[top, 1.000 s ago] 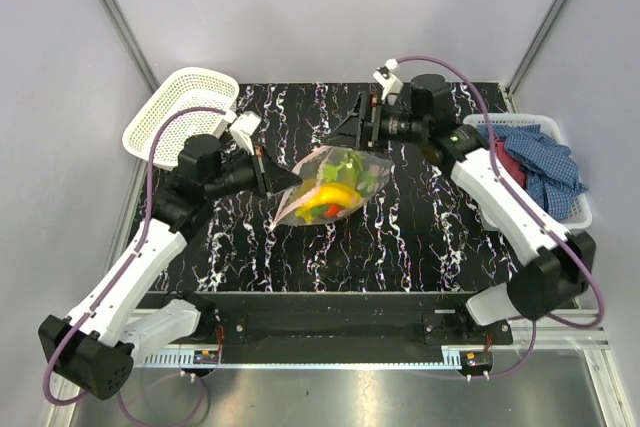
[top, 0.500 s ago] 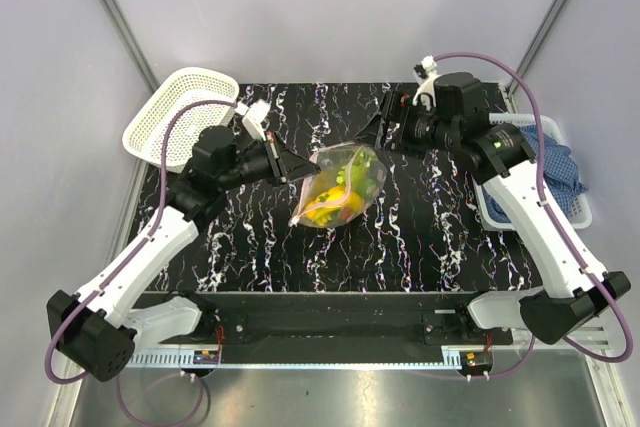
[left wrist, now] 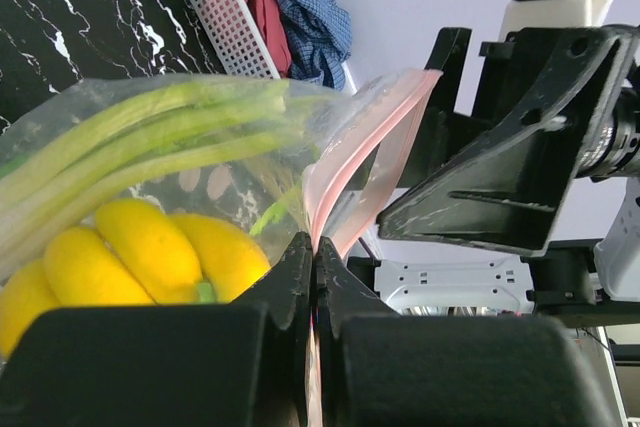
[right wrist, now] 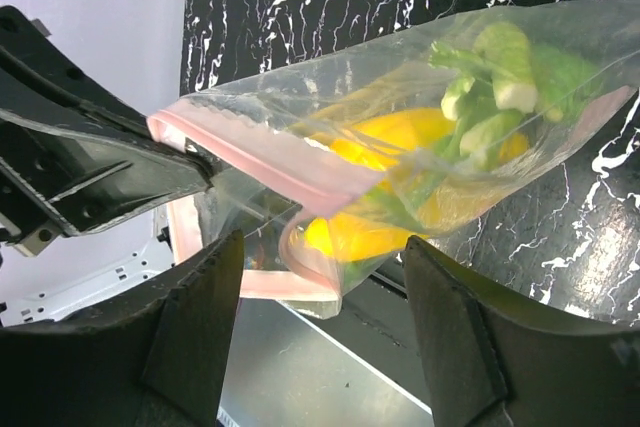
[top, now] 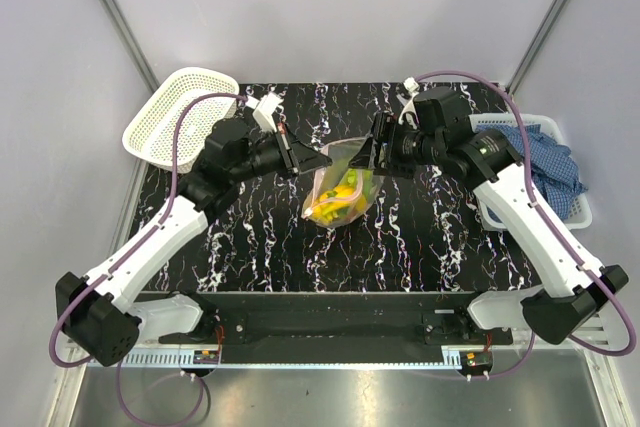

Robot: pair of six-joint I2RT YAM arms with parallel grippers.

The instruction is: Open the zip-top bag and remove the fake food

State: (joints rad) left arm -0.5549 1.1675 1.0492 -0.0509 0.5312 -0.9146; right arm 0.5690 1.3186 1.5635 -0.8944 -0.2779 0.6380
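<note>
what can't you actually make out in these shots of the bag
Top view: whether the right claw touches the zip-top bag; the two overlap.
Left wrist view: the bag's lower edge, behind the left claw.
Right wrist view: the fake food count; crinkled plastic blurs it.

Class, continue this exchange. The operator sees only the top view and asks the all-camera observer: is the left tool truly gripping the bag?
Observer: Yes. Left wrist view: the left tool is shut on the zip strip of the bag.
Operator: And the right tool?
Observer: Open. Right wrist view: its jaws stand either side of the bag's mouth.
Operator: What's inside?
Observer: Bananas beside a leek, clear in the left wrist view.
</note>
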